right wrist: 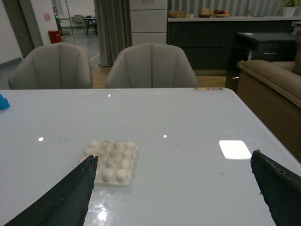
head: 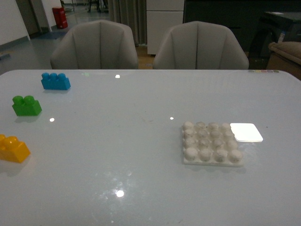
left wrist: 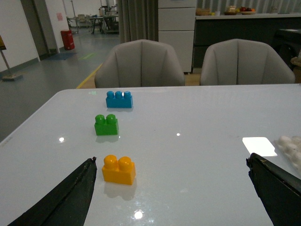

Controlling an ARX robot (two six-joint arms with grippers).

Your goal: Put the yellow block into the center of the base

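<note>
The yellow block (head: 13,148) sits studs up at the far left edge of the tabletop (head: 117,141), with a green brick (head: 26,105) and a blue brick (head: 55,81) lined up behind it. Right of centre lies the white studded base (head: 211,143), well apart from all three. The left tool (left wrist: 171,162) and the right tool (right wrist: 174,157) hang above the surface, fingers spread wide, gripping nothing.
</note>
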